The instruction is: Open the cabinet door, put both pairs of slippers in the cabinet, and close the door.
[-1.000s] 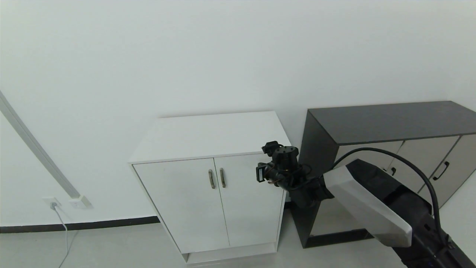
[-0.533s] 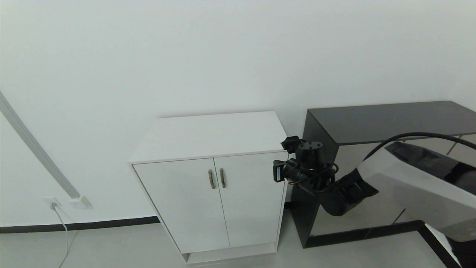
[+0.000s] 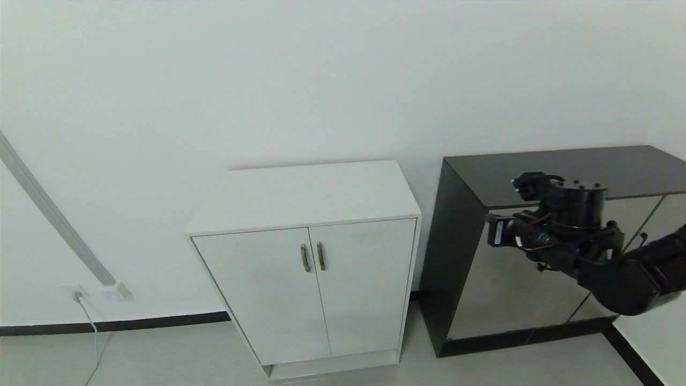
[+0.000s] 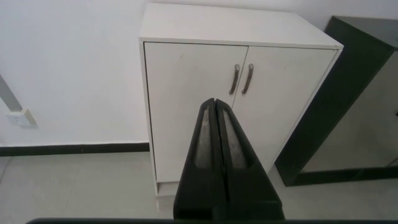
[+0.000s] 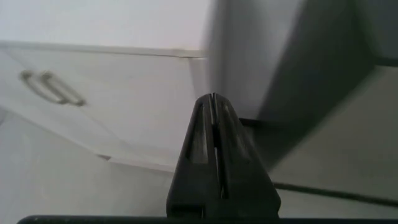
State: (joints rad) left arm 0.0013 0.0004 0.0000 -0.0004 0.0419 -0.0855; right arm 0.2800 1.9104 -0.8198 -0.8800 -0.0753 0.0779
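To the left of the white cabinet [image 3: 303,195], low on the wall, sits a wall socket [image 3: 74,292] with a thin cable [image 3: 94,328] hanging to the floor [image 3: 161,356], and a pale strip of trunking [image 3: 48,209] slants down towards it. My left gripper [image 4: 214,102] is raised in front of the cabinet and well apart from it, its dark fingers pressed flat together on nothing. The cabinet is a plain matt box with a flat top, standing on the floor with its back to the wall. Its two smooth doors [image 3: 268,289] are closed, and a pair of slim upright metal handles [image 3: 312,257] sits beside the centre seam. I cannot see what is inside. Just right of the cabinet stands a wider dark cabinet [image 3: 563,169] with glossy fronts, cut off at the edge. My right gripper [image 5: 213,98] is in front of that one, level with the white cabinet's top, its fingers also clenched and empty.
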